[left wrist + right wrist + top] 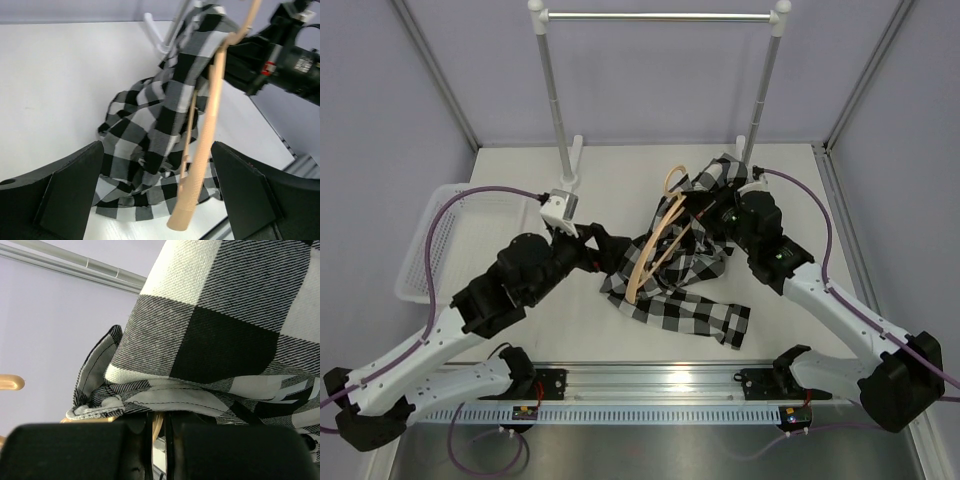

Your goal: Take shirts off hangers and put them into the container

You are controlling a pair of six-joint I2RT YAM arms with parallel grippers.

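Black-and-white shirt (pixel 685 300), far from basket (pixel 413 255), drapes hanger (pixel 650 250) in right jaws (left jaws wide)

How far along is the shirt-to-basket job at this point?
Done: shirt and hanger are off the rail, down on the table. In hand: right gripper is shut at the hanger's top with cloth draped over it; left gripper is open beside the shirt, one hanger arm bare. Left: free the shirt fully and put it in the basket, which holds no shirt.
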